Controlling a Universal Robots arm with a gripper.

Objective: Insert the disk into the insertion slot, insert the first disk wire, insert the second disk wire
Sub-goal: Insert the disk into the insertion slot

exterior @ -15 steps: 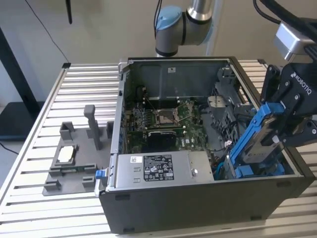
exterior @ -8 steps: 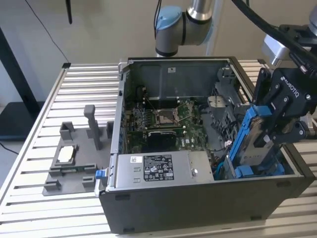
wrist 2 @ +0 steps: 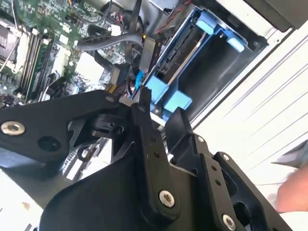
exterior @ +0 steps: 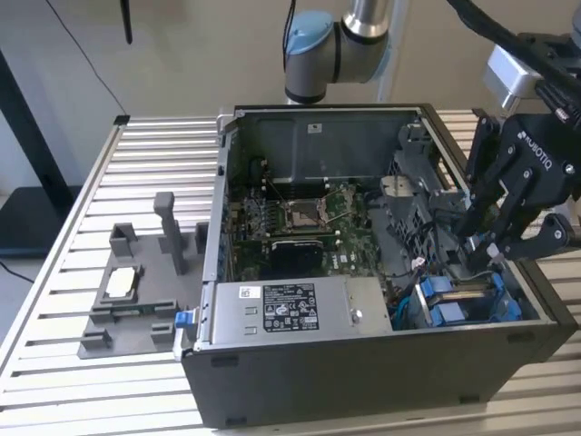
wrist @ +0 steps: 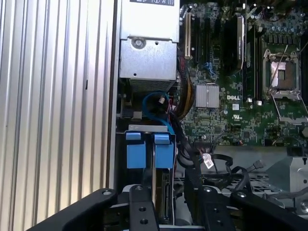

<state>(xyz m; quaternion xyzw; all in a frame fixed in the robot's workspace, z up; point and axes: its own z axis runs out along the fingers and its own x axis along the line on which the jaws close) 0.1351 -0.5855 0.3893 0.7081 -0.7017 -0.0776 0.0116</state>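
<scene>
A: How is the claw (wrist 2: pixel 160 111) looking?
B: It is hanging narrowly parted, gripping nothing visible.
A: And the disk (wrist: pixel 161 192)?
B: It is sitting in the slot (wrist: pixel 148 128), just beneath the claw. Beyond, a blue cable (wrist: pixel 151 108) is curling beside the silver box (wrist: pixel 148 57).

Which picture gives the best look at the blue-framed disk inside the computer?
The second wrist view: the disk lies along the picture, its blue frame and dark side plain. The first wrist view shows the disk end-on, a narrow grey edge by blue tabs. The exterior view shows the disk as blue patches beneath the hand.
</scene>
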